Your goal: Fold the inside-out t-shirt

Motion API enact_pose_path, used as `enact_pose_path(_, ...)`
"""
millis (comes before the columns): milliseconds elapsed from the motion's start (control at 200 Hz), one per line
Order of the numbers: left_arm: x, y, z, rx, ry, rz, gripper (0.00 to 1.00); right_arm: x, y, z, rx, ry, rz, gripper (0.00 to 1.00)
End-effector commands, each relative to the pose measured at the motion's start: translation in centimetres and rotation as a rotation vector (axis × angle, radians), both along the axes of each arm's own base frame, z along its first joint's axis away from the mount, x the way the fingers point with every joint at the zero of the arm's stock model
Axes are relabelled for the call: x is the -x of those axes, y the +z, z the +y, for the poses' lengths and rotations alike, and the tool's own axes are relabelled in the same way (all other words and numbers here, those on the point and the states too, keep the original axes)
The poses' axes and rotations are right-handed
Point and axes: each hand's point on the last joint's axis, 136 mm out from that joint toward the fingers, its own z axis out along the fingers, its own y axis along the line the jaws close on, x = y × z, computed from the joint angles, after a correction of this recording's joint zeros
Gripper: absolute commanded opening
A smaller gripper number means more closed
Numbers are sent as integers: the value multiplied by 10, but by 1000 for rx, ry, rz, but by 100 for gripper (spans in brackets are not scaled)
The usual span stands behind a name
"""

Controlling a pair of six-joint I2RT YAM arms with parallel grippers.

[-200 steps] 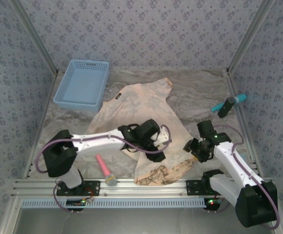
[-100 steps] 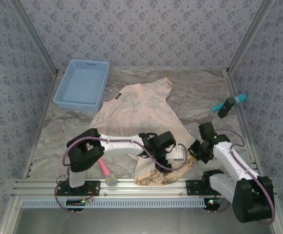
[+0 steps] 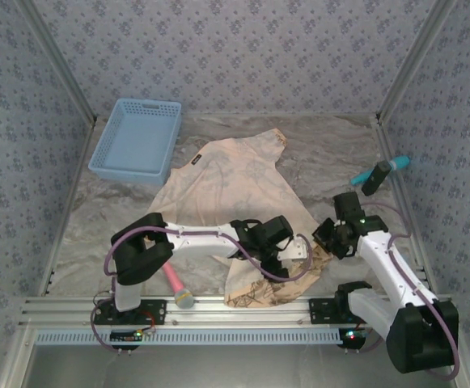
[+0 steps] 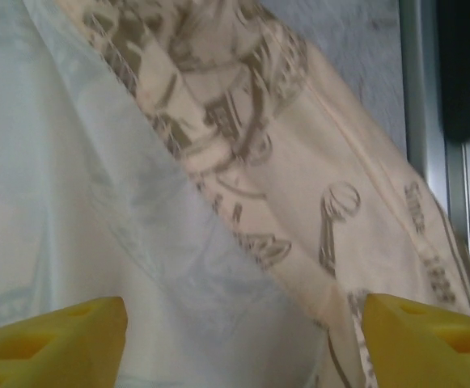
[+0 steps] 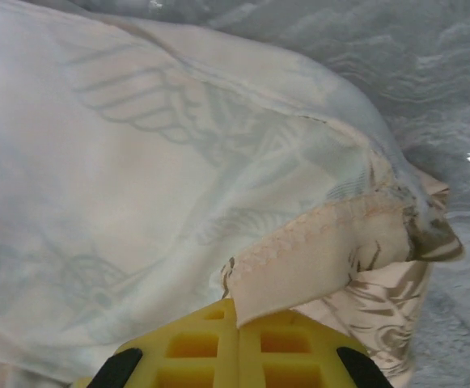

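Folding looked barely begun: my right hand [image 5: 237, 319] was clamped on the hem of the inside-out t-shirt [image 3: 226, 182], my left hand [image 4: 239, 327] spread apart just above it, most cloth lying unfolded beyond both.

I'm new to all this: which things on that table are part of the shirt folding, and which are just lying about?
Part of the job:
- inside-out t-shirt
- right end effector, shut on the shirt's hem
- left end effector, open over the cloth

Just lying about:
- blue basket
- pink-handled tool
- teal-handled tool
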Motion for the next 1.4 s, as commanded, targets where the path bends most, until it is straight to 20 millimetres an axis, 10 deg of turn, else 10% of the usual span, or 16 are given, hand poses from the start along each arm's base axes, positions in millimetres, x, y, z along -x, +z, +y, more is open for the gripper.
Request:
enact_pose_path(0,-15,21,-34,129,91,-22,79,-6,16,0,-25,-58,-14,0)
enact_pose_path(525,-47,-13,-45,136,321,-124,76,-18,40,19,-173,-127,-26,0)
enact_pose_path(770,-65,5,-27,158,398,-58,0,-28,40,9,-129,-105,-81,0)
enact_pose_path(830,-71,17,-16,176,429,41,0,-35,39,12,-116,-36,-113,0)
enact_pose_path(989,-93,51,13,230,540,218,0,-46,45,50,-214,325,-293,16)
enact_pose_path(1394,-124,62,51,249,632,379,0,16,42,154,16,1121,-673,40)
